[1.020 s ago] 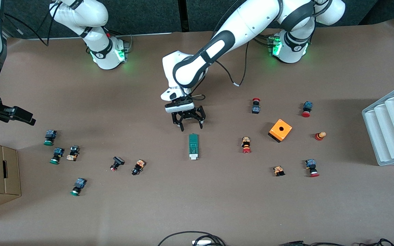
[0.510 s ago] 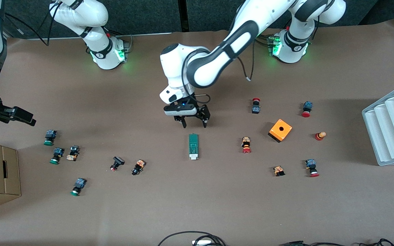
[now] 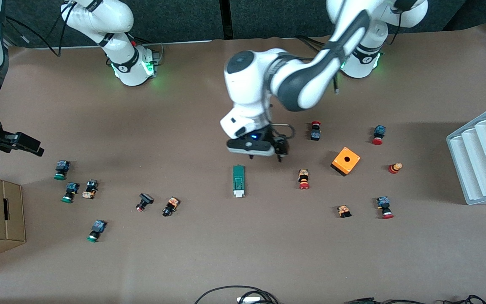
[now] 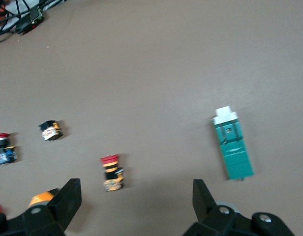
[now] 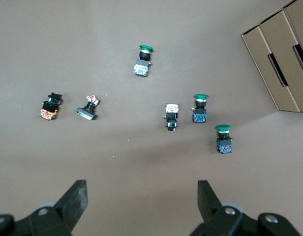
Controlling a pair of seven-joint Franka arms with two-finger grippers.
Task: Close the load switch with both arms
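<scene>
The load switch [image 3: 238, 181] is lying near the middle of the table [image 3: 243, 261], untouched, white end toward the front edge. The left gripper [image 3: 264, 157] is moving away high above the table, jaws spread wide and empty. The right gripper [image 3: 15, 141] is waiting over the table's edge at the right arm's end, jaws also released. If they come down off-centre, the left jaws may knock the switch askew rather than straddling it.
</scene>
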